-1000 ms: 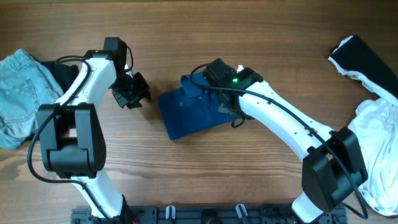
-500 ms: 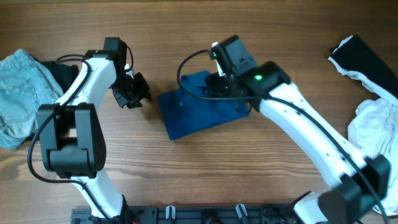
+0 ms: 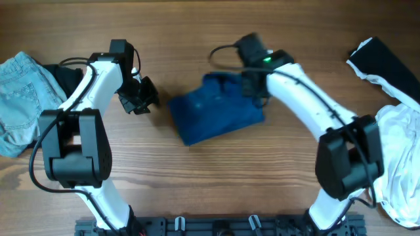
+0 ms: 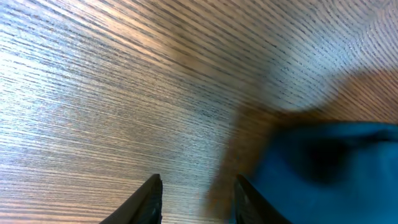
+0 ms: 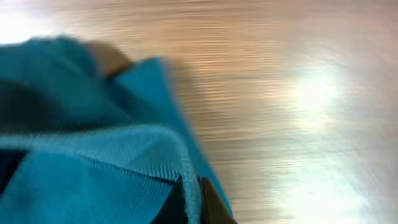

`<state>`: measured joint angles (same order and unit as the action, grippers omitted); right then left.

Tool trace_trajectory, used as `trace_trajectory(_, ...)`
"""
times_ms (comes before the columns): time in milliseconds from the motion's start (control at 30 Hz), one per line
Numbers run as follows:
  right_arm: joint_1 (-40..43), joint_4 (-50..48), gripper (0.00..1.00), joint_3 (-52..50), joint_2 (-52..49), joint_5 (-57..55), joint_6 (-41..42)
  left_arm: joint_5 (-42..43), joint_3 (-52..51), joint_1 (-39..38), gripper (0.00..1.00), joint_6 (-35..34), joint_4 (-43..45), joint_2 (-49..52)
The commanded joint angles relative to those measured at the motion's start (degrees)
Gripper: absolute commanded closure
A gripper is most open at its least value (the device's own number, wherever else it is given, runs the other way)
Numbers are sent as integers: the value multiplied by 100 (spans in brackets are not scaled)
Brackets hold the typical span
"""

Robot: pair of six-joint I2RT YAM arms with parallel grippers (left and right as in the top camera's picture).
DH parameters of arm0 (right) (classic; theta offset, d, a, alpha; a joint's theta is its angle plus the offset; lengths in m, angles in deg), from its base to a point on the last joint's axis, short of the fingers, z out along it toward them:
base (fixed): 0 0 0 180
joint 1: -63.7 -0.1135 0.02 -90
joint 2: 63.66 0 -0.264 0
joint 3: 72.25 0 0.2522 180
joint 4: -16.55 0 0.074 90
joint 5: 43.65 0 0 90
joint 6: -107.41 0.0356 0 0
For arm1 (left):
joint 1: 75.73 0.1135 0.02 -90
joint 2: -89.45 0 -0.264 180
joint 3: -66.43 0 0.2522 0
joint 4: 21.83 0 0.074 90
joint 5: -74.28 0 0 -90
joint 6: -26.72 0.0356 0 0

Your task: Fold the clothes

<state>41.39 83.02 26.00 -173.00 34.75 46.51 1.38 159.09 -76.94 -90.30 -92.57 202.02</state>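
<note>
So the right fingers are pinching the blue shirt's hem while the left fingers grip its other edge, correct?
No, the left fingers grip nothing: the left wrist view shows them open over bare table, beside the blue shirt. The right fingers do pinch its hem.

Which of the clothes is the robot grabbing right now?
The dark blue shirt in the middle: the right gripper pinches its edge. The light jeans at far left and the white cloth at far right lie untouched.
</note>
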Motion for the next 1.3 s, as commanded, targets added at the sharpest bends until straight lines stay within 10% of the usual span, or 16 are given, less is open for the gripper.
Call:
trace_trajectory(0,787,76,85,13,0,507,708,92,-57,-4,63,114,-22,63)
trace_trajectory(133,964,210,47,15,0,1449,-114,90,-57,-4,63,114,-22,63)
trace_trajectory(600,1034,-549,49,527,1023,2533,-1237,90,-57,-7,63,114,-44,63)
trace_trajectory(1033,181,-772,36,463,-271,2315,-767,90,-57,-7,63,114,-44,63)
trace_trajectory(1133,166,-584,56,463,-433,1327,181,90,-57,-7,62,114,-44,63)
trace_trajectory(1167,197,-490,87,463,-435,957,428,90,-57,-7,62,114,-44,63)
trace_trajectory(1267,435,-197,96,466,-424,686,621,90,-57,-7,62,114,-46,63)
